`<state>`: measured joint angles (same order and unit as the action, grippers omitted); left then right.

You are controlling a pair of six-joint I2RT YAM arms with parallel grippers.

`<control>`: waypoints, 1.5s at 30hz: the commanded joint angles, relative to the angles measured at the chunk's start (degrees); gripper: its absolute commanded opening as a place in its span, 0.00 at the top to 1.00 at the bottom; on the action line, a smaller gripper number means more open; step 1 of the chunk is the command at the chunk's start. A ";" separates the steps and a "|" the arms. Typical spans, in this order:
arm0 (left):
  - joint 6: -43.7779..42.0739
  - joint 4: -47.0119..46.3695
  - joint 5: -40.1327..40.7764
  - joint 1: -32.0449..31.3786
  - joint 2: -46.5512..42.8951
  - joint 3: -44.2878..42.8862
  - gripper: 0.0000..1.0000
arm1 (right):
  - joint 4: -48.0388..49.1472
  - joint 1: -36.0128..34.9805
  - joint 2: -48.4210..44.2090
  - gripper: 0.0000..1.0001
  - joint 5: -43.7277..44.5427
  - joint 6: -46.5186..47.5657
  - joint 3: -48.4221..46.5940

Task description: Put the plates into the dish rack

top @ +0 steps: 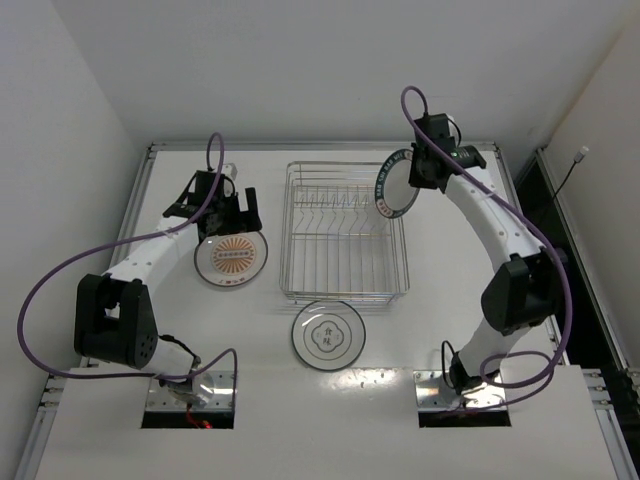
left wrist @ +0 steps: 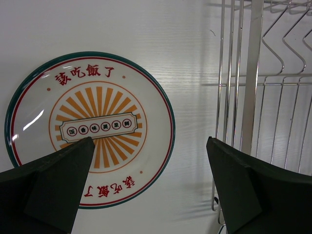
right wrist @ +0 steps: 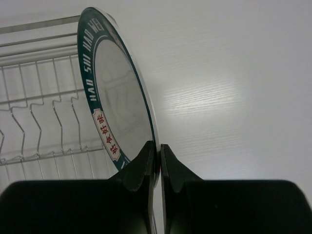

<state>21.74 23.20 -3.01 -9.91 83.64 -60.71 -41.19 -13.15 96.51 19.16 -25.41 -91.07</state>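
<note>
The white surface (top: 250,340) fills the middle of the top view, and the dish rack (top: 340,255) stands at its centre with nothing in it: every upright wire divider is bare, so no plate is loaded yet and the whole job of slotting lies ahead. Of the three plates, the teal-rimmed plate (top: 397,184) is furthest along. It is lifted off the surface, up on edge, at the rack's upper-right corner, though the views do not show whether it hangs over the wires or just outside the rim. The sunburst plate (top: 232,259) lies flat to the left of the rack, just beside its left wall. The white emblem plate (top: 328,336) lies flat just below the rack's lower edge, with neither arm near it. The right claw (right wrist: 159,161) is pinched tight on the lower rim of the teal-rimmed plate, with the rack's dividers to its left in the wrist view. The left claw (left wrist: 150,144) stands wide above the sunburst plate's right edge and grips nothing. By my reckoning the task is in its first placement, with two more pick-ups to follow.
</note>
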 commanded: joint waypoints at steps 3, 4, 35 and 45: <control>0.76 -0.44 -0.16 0.42 -0.14 -2.40 0.00 | -1.88 -2.58 0.79 1.00 10.54 0.80 -5.78; 0.76 -0.44 -0.16 0.42 -0.14 -2.40 0.00 | -1.88 -3.19 0.79 1.00 11.85 0.80 -5.79; 0.76 -0.44 -0.69 0.42 0.39 -2.92 0.00 | -13.48 -10.06 18.80 0.99 10.37 5.37 -24.16; 1.29 1.14 5.63 0.42 1.44 -2.93 0.00 | -12.43 -10.67 15.65 0.65 9.76 5.37 -20.48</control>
<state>22.17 24.03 -0.56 -9.91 84.73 -61.56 -55.24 -23.62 116.20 29.04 -19.94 -112.53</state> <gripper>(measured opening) 1.000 0.329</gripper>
